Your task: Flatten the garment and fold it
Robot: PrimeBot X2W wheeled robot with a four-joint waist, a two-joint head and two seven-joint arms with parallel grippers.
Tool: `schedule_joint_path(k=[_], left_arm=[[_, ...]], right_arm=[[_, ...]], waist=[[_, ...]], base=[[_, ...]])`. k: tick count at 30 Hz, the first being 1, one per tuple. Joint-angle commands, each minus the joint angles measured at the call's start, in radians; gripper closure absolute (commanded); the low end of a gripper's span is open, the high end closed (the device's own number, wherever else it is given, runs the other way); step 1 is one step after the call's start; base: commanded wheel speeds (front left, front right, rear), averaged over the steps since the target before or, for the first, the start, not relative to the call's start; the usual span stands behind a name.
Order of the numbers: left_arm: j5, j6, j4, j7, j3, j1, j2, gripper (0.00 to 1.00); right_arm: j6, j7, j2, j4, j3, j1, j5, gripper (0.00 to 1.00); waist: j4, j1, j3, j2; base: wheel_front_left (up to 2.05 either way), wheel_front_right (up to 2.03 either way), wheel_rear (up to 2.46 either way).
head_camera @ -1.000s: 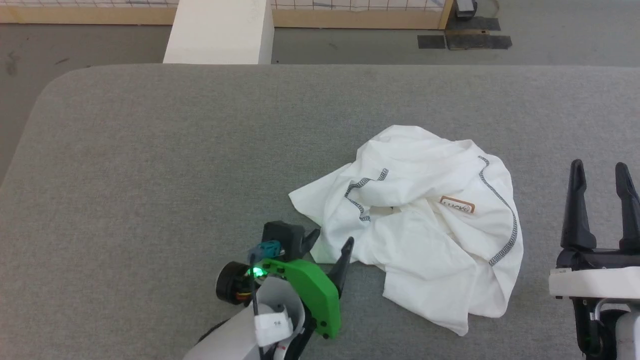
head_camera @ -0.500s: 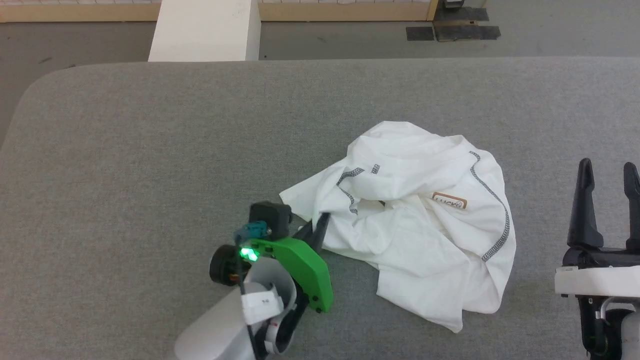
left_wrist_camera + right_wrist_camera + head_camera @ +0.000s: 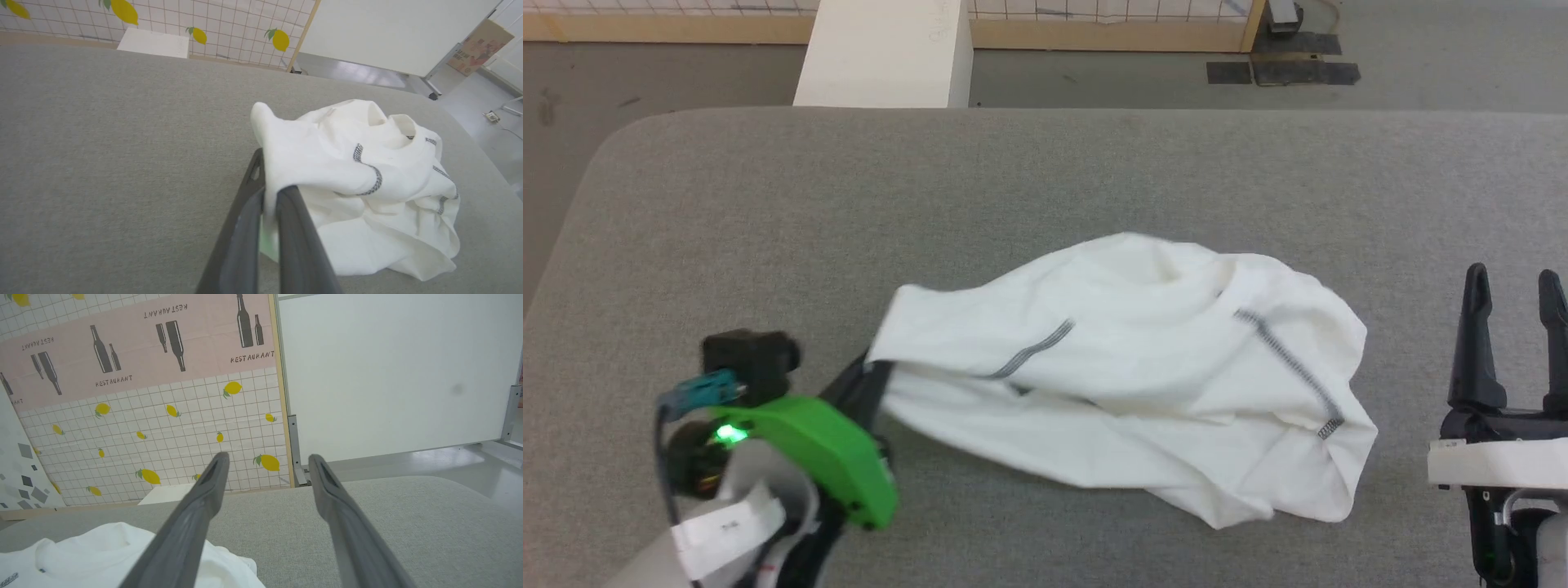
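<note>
Now the left gripper [image 3: 866, 380] is closed on the left edge of the shirt [image 3: 1143, 376]. A second ago it stood open at that edge. The left wrist view shows white cloth pinched between its two fingers. The arm has also drawn toward the left edge of the surface [image 3: 768, 204], and the shirt has followed. What was a crumpled heap is now a long, stretched shape across the middle of the surface, a little toward the near edge. Its right end has hardly moved.

The right gripper [image 3: 1511, 276] has not changed. It is wide open, holds nothing, and hovers near the right edge, apart from the shirt.

I judge that flattening has only started. Whether the pinched part is hem or sleeve I cannot tell, because the folds hide it.
</note>
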Motion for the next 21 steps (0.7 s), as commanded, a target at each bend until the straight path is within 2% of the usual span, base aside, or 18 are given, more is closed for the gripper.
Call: schedule_joint_path(k=[1,6,9,12,13,14,15,16,21], left_arm=[[-0.003,0.016,-0.010,0.004,0.018,0.031,0.032,1.00],[0.028,0.045,0.049,0.011,0.035,0.059,0.112,1.00],[0.068,0.051,0.142,0.004,0.022,0.051,0.129,1.00],[0.057,0.040,0.227,-0.019,0.017,0.040,0.079,1.00],[0.050,0.033,0.259,-0.031,0.015,0.039,0.057,0.93],[0.041,0.026,0.283,-0.040,0.015,0.040,0.039,0.74],[0.028,0.017,0.308,-0.057,0.020,0.040,0.014,0.18],[0.021,0.011,0.327,-0.072,0.023,0.040,-0.002,0.00],[-0.012,-0.031,0.375,-0.143,0.050,0.039,-0.060,0.00]], right_arm=[[-0.002,-0.006,0.000,-0.002,-0.002,0.008,0.002,0.00],[-0.002,-0.006,0.000,-0.007,-0.001,0.004,-0.005,0.00],[-0.002,-0.006,0.000,-0.006,0.006,-0.003,-0.009,0.00],[-0.002,-0.006,0.000,-0.002,0.010,-0.008,-0.011,0.00],[-0.002,-0.006,0.000,0.000,0.012,-0.009,-0.011,0.00],[-0.002,-0.006,0.000,0.001,0.013,-0.011,-0.011,0.00],[-0.002,-0.006,0.000,0.002,0.014,-0.012,-0.011,0.00],[-0.002,-0.006,0.000,0.003,0.014,-0.014,-0.011,0.00],[-0.002,-0.006,0.000,0.007,0.005,-0.016,-0.013,0.00]], waist=[[0.005,-0.0001,0.006,0.0000],[0.012,-0.0001,0.019,0.0000],[0.015,-0.0001,0.027,0.0000],[0.016,-0.0001,0.032,0.0000],[0.015,-0.0001,0.033,0.0000],[0.014,-0.0001,0.034,0.0000],[0.013,-0.0001,0.035,0.0000],[0.013,-0.0001,0.035,0.0000],[0.012,-0.0001,0.027,0.0000]], base=[[0.00,0.00,0.00],[0.00,0.00,0.00],[0.00,0.00,0.00],[0.00,0.00,0.00],[0.00,0.00,0.00],[0.00,0.00,0.00],[0.00,0.00,0.00],[0.00,0.00,0.00],[0.00,0.00,0.00]])
